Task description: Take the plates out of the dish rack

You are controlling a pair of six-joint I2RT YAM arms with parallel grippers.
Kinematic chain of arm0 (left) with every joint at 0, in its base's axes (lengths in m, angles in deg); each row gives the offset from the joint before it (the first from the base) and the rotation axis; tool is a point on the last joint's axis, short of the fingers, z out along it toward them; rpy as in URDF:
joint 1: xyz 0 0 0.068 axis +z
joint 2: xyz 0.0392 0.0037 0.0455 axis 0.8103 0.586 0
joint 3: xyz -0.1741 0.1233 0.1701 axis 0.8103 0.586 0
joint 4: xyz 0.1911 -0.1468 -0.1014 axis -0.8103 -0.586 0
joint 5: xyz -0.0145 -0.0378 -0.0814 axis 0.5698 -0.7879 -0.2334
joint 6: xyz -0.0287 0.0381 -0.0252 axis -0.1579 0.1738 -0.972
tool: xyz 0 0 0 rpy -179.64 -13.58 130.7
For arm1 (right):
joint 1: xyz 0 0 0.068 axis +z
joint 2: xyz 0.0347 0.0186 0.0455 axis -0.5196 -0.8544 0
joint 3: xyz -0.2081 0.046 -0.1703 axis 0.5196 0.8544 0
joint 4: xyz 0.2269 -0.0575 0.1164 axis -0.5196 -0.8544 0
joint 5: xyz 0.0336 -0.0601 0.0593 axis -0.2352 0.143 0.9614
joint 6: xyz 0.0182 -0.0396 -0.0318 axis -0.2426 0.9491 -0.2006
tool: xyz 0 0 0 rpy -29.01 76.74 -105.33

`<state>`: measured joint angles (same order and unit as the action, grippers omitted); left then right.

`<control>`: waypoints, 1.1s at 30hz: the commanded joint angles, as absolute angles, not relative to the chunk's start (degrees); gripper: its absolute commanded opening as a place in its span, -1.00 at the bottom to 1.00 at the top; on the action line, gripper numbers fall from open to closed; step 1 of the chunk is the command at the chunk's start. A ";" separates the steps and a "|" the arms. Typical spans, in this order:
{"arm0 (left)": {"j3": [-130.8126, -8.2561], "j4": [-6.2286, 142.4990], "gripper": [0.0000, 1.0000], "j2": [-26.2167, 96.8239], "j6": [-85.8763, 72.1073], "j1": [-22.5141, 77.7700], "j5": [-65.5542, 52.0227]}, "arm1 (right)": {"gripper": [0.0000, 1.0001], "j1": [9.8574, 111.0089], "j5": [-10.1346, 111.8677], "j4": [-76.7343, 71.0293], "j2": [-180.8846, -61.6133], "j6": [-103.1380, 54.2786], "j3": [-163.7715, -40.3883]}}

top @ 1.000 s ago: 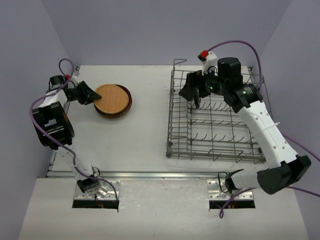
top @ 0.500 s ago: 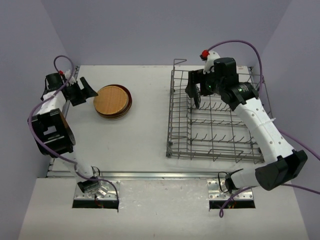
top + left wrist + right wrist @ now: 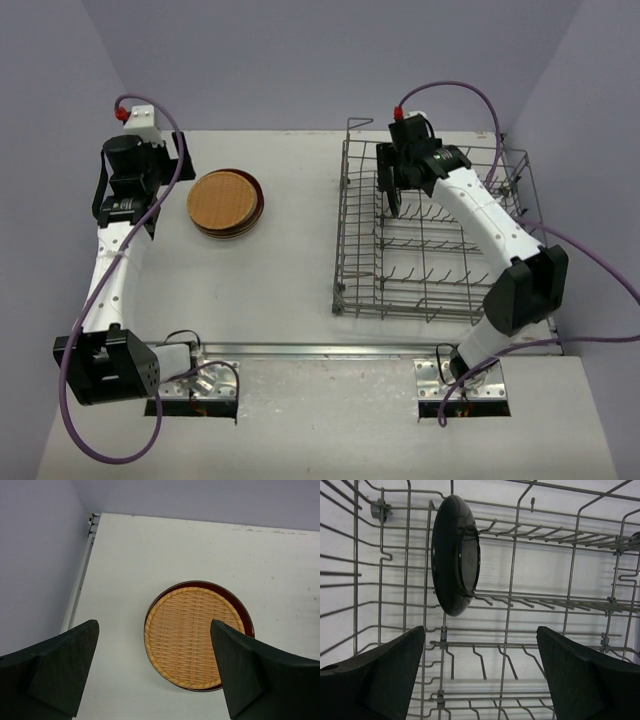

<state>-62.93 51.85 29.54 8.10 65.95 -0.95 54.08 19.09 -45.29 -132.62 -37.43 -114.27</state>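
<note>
so, your left gripper (image 3: 154,627) hangs above the far left part of the worktop (image 3: 290,270), its fingers (image 3: 55,670) spread wide with nothing between them. (first spotter)

agreed, it grips nothing. past those fingers you have a stack of plates (image 3: 226,203) lying flat on the worktop toward the far left corner. a tan-orange woven-look plate (image 3: 192,637) is on top, and a dark red-brown rim (image 3: 246,617) peeks out under it. how many lie lower in the stack you can't tell from here. (second spotter)

and your right gripper (image 3: 481,630)? (first spotter)

spread wide as well, and empty. it sits over the far left part of the dish rack (image 3: 430,240), which takes up the right half of the worktop. your black plate (image 3: 455,555) stands on edge between the tines, ahead of the gripper and apart from both of its fingers (image 3: 375,680). (second spotter)

from above you can place that plate near the rack's far left corner, close to the raised wire loop (image 3: 358,125). (first spotter)

yes, and it stands upright with its rim down among the wires. (second spotter)
</note>
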 commanded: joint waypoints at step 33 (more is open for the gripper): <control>-56.76 55.31 0.85 26.42 7.33 64.66 3.78 | -0.57 49.26 21.66 -48.94 -158.39 -46.27 -130.09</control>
<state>-56.63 52.93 27.77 7.86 64.65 4.40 51.46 18.52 -49.05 -158.83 -43.76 -131.02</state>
